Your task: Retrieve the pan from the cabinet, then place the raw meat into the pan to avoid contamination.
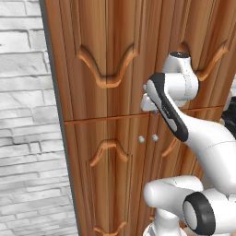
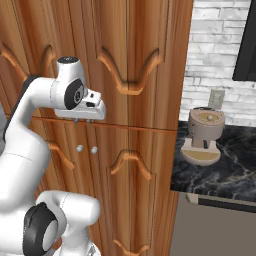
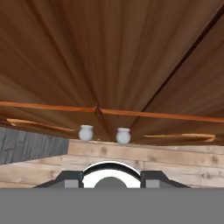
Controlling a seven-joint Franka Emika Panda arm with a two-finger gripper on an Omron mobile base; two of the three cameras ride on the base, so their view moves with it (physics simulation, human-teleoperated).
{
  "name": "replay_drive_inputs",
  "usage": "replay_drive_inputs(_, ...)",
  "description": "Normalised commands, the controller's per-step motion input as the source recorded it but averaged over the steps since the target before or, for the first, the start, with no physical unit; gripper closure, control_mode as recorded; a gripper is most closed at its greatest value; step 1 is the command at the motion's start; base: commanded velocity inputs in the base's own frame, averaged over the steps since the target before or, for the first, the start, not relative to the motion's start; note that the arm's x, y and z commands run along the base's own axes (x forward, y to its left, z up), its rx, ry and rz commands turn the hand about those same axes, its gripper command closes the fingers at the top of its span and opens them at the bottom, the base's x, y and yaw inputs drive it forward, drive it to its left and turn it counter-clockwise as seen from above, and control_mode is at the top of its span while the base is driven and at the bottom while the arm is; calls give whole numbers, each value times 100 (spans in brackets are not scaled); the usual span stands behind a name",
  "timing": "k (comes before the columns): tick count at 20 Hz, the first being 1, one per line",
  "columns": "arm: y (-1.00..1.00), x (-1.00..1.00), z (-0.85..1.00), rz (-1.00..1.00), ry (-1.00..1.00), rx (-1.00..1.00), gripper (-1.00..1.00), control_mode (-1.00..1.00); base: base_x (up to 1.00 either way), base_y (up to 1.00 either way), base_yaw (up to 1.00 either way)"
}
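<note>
The cabinet [image 1: 110, 115] stands upright w/ its long axis vertical, fronts facing the robot; all doors look shut, upper and lower pairs split by a thin horizontal seam. Two small round knobs [image 1: 148, 138] sit side by side just below that seam on the lower doors, also seen in the right base view [image 2: 86, 149] and the hand view [image 3: 105, 134]. The end effector [image 1: 148, 107] hangs close in front of the cabinet at about seam height, just above the knobs, pointing downward along the door face; in the right base view it's at [image 2: 82, 119]. Can't tell whether its fingers are apart or together, tips too small and partly hidden. White brick wall [image 1: 25, 115] left of the cabinet. To the right, a coffee machine [image 2: 205, 135] stands on a dark marbled bench [image 2: 225, 170], well apart from the arm.
</note>
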Motion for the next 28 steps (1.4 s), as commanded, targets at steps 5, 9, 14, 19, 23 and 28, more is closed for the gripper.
replay_drive_inputs(5, 0, -2, 9, 0, -6, -1, -100, -100, 0, 0, 0)
replay_drive_inputs(9, 0, -9, 40, -1, -25, -2, -100, -100, 0, 0, 0)
replay_drive_inputs(14, 0, -3, 43, -1, -25, -5, -100, -100, 0, 0, 0)
replay_drive_inputs(19, 0, 0, 41, -5, -19, -4, -100, -100, 0, 0, 0)
replay_drive_inputs(23, 0, 0, 45, -5, -12, 0, -100, -100, 0, 0, 0)
replay_drive_inputs(28, 0, 0, 30, -4, -4, 0, -100, -100, 0, 0, 0)
